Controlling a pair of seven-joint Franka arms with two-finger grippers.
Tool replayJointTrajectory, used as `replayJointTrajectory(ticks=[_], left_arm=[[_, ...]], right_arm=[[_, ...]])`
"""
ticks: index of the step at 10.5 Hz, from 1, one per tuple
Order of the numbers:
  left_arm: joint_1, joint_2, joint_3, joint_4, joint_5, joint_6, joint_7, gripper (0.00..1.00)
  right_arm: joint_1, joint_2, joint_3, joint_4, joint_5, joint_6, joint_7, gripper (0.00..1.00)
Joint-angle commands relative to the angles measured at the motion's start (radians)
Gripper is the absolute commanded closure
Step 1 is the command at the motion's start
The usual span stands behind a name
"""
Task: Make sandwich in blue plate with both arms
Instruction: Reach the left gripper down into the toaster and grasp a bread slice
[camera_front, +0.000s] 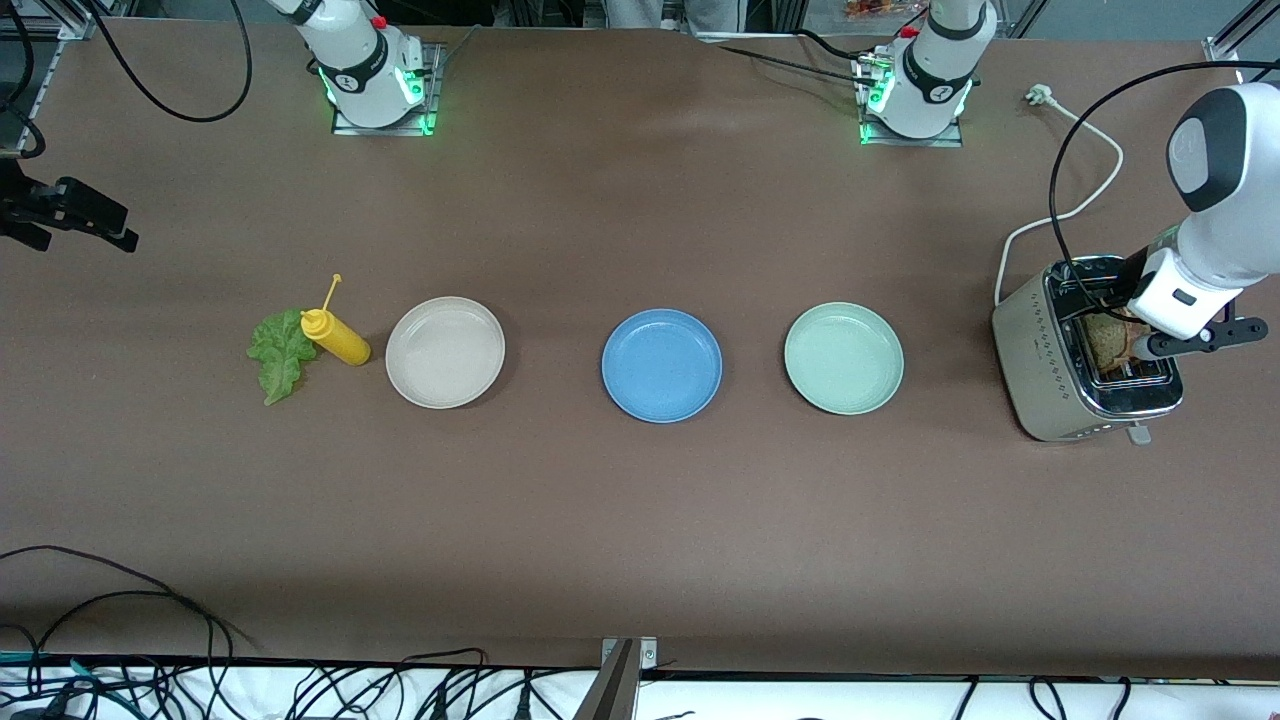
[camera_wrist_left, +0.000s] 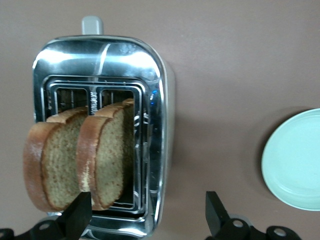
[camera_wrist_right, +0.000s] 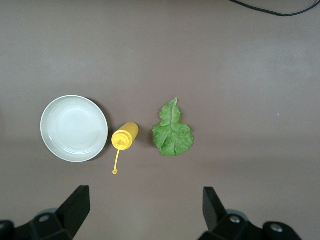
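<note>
Bread first: from my front camera I can barely make out the slices, because the left arm's wrist hangs over the toaster (camera_front: 1060, 375) and covers most of its top. My left wrist view settles it: 2 brown bread slices (camera_wrist_left: 75, 162) stand upright, 1 in each of the toaster's slots, tops well clear of the chrome rim. The left gripper (camera_wrist_left: 146, 210) hovers over the toaster with its fingers spread wide and nothing between them; only the fingertips show at the edge of that view.

At the right arm's end of the table I can see the right gripper (camera_front: 70, 215) partly cut off by the front view's edge. Its wrist view shows both fingers wide apart and empty, over bare table near the lettuce leaf (camera_front: 281, 354).

On the table, 3 plates sit in a row, all with nothing in them: the beige-white plate (camera_front: 445, 352), the blue plate (camera_front: 661, 364) in the middle, and the mint-green plate (camera_front: 843, 357) toward the toaster. A yellow squeeze bottle (camera_front: 336, 338) stands upright between the lettuce leaf and the beige-white plate, not touching the leaf.
</note>
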Motion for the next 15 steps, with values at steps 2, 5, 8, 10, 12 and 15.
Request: replayJointTrajectory(ticks=[2,5,8,10,12,15], left_arm=[[0.046,0.012,-0.003,-0.008,0.045,0.009,0.054,0.00],[0.063,0.061,0.002,-0.005,0.043,0.014,0.090,0.00],[0.063,0.075,0.002,-0.002,0.046,0.014,0.098,0.25],[0.063,0.067,0.002,0.004,0.048,0.009,0.104,0.34],[0.063,0.054,0.006,0.012,0.046,0.001,0.185,0.47],[0.063,0.044,0.023,0.016,0.045,-0.017,0.326,0.93]], right_arm=[[0.003,0.010,0.002,0.027,0.004,-0.016,0.001,0.00],[0.003,0.010,0.002,0.027,0.004,-0.014,0.007,0.00],[0.006,0.010,0.002,0.027,0.004,-0.014,0.007,0.00],[0.006,0.010,0.002,0.027,0.004,-0.016,0.006,0.00],[0.006,0.010,0.002,0.027,0.004,-0.016,0.008,0.00],[0.006,0.010,0.002,0.027,0.004,-0.016,0.003,0.00]])
